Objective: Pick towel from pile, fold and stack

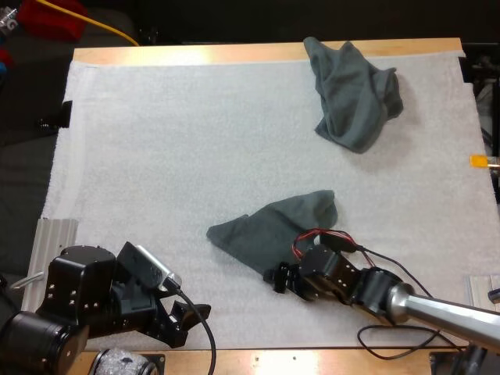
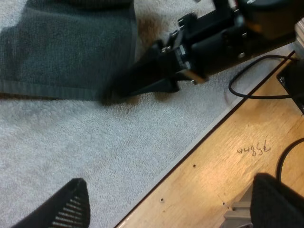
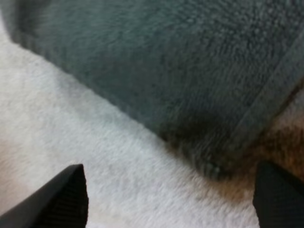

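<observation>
A dark grey-green towel (image 1: 273, 226) lies loosely spread in the middle of the white mat (image 1: 195, 141). My right gripper (image 1: 274, 278) hovers at its near edge. In the right wrist view its fingers (image 3: 61, 199) stand wide apart, open, just short of the towel's hemmed corner (image 3: 213, 161). A second crumpled towel (image 1: 355, 94) sits at the far right. My left gripper (image 1: 194, 312) hovers high over the mat's near edge, open, its fingers (image 2: 71, 206) clear of everything. From there I see the right gripper (image 2: 118, 90) at the hem of the towel (image 2: 66, 47).
The wooden table edge (image 2: 237, 161) runs just beside my left gripper. A black cable (image 1: 391, 336) loops on the mat under the right arm. A metal rail (image 1: 51, 242) lies at the mat's left side.
</observation>
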### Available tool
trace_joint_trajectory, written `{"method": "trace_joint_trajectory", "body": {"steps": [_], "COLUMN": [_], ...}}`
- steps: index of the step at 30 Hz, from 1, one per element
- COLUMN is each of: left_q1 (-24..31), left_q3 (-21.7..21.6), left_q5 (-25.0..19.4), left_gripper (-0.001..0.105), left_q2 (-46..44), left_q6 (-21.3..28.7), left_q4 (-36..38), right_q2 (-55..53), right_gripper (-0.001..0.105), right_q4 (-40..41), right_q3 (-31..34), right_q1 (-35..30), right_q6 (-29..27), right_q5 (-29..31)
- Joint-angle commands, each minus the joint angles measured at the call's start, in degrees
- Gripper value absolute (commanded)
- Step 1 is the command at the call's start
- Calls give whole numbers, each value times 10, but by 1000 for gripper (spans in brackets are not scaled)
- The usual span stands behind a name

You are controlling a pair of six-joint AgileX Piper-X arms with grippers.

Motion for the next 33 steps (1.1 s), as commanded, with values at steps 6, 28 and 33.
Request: {"method": "trace_joint_trajectory", "body": {"steps": [6,28,33], "left_q1": [-2,-2,-2], "left_q3": [-1,-1,-1], "left_q5": [5,5,5], "left_gripper": [68,68,68], "left_q2": [0,0,0], "left_q6": [-3,2,2], "left_q4": [0,0,0], "right_q2": [34,74,67], "right_gripper": [70,34,12], "right_q4": [-29,-71,-46], "right_q3": [1,1,1], "right_q1": [0,0,0], "right_q6": [24,67,53], "right_q5": [-5,-1,-2]}}
